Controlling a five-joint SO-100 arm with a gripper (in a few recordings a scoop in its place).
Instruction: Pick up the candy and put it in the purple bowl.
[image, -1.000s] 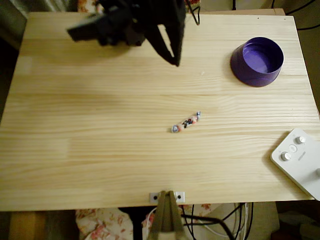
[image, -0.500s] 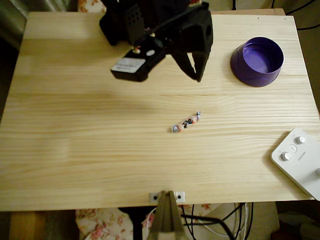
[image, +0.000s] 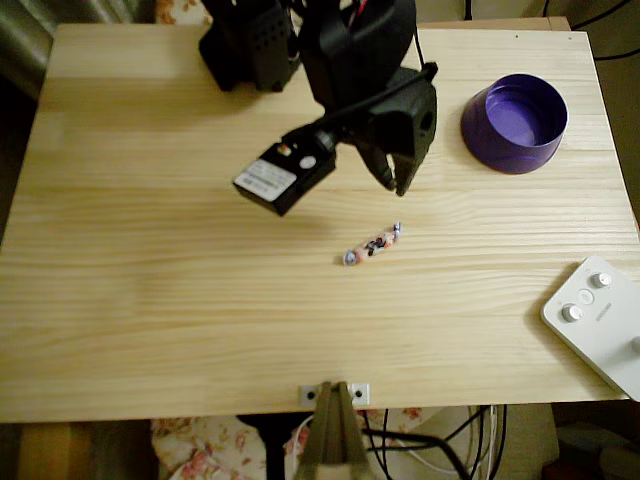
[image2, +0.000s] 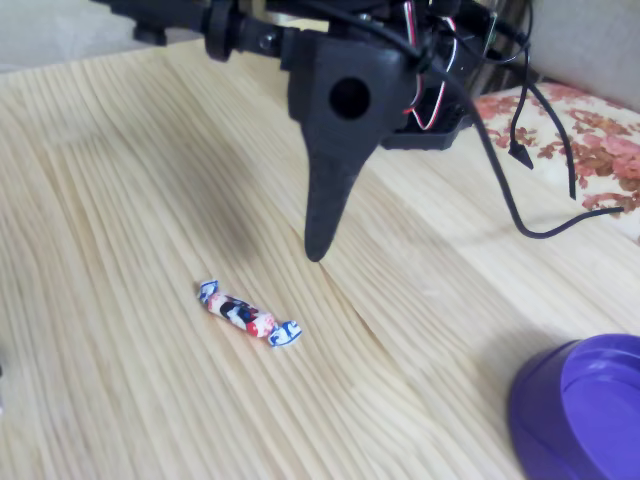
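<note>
The place looks like a home room used as a hobby robotics corner; the light pine table (image: 150, 300) has the look of plain household furniture; a floral-patterned fabric (image2: 590, 120), like bedding or a sofa cover, lies just beyond the table's far edge in the fixed view and shows below its near edge in the overhead view; loose black cables (image2: 530, 150) trail over that fabric; a white box with round knobs (image: 600, 320) sits at the table's right near corner.

Overhead view straight down on the table (image: 150, 300); low, close fixed view across it.
</note>
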